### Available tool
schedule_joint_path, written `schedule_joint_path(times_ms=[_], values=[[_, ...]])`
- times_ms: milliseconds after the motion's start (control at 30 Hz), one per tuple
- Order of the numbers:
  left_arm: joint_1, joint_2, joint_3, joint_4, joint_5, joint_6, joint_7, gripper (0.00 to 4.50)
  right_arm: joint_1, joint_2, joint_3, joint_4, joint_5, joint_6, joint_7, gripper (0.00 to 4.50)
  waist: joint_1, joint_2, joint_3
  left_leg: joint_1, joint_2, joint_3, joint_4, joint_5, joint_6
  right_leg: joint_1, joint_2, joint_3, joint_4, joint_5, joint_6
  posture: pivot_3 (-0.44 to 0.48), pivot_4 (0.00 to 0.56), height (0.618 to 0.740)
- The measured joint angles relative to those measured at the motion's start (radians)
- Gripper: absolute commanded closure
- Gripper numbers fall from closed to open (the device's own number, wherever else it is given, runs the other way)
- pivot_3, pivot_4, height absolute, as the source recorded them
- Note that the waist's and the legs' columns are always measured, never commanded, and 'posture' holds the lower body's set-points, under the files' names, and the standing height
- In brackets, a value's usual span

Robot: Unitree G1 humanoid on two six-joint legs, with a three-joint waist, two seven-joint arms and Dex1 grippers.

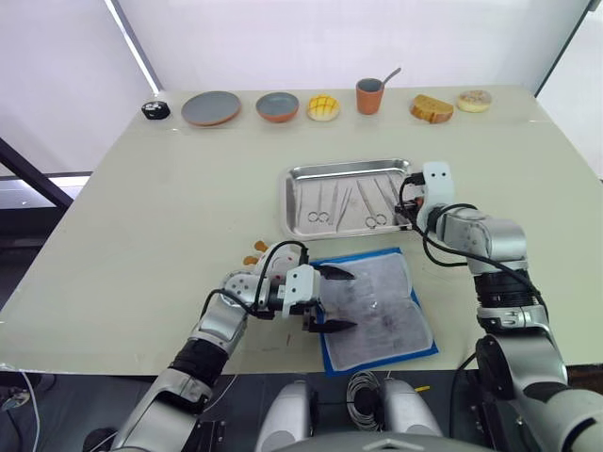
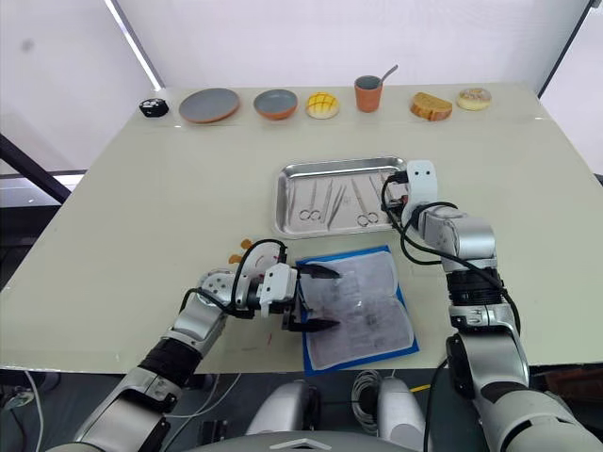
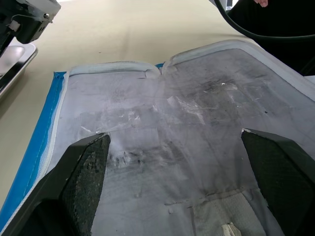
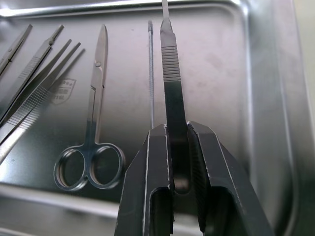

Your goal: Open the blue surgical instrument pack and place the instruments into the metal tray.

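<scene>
Several instruments [image 4: 91, 123] lie in your metal tray [image 1: 300, 179].
Your right gripper [image 4: 178, 147] pinches a slim scalpel handle [image 4: 170, 64] over it; your left gripper [image 1: 330, 299] gapes above the opened blue surgical instrument pack [image 1: 377, 306].

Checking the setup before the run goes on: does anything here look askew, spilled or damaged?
Nothing stands out. The blue surgical instrument pack lies opened flat, the instruments lie in the metal tray, and the right pincer grips one slim instrument over it.

Setting: a staged test room or lab. One plain beige table [image 1: 170, 207] stands before white blinds [image 1: 57, 85]. Toy foods [image 1: 323, 107] and dishes [image 1: 211, 108] line its 12 o'clock edge; a steel instrument tray [image 1: 297, 179] sits centrally.
</scene>
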Motion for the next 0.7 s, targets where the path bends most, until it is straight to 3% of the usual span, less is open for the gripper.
schedule_joint_path(times_ms=[167,333,467,700], values=[[0.005,0.001,-0.001,-0.014,0.001,0.015,0.009,0.00,0.001,0.000,0.001,-0.006,-0.002,-0.026,0.029,1.11,0.000,0.000,0.000,0.000,0.000,0.000,0.000,0.000,0.000,0.000,-0.001,0.000,0.000,0.000,0.000,0.000,0.150,0.740],[0.026,0.004,0.015,-0.055,0.001,0.035,0.027,0.00,0.071,-0.007,0.000,-0.155,0.043,-0.109,0.131,1.11,0.000,0.000,0.001,-0.001,0.000,0.000,-0.003,0.000,0.000,-0.001,-0.001,0.000,-0.002,0.000,0.000,0.000,0.150,0.740],[0.084,0.027,0.035,-0.152,-0.021,0.092,0.050,0.00,0.194,-0.005,-0.047,-0.301,0.164,-0.300,0.335,1.11,-0.002,-0.003,0.004,-0.002,0.001,0.000,-0.008,0.000,0.000,-0.003,-0.001,0.000,-0.004,0.000,0.000,0.000,0.150,0.740],[0.217,0.107,0.139,-0.330,-0.096,0.222,0.112,0.00,0.428,-0.202,-0.079,-0.463,0.274,-0.411,0.623,1.11,0.004,-0.008,0.018,-0.008,0.001,0.000,-0.009,0.000,0.000,-0.010,-0.004,-0.001,-0.005,-0.001,0.000,0.000,0.150,0.740]])
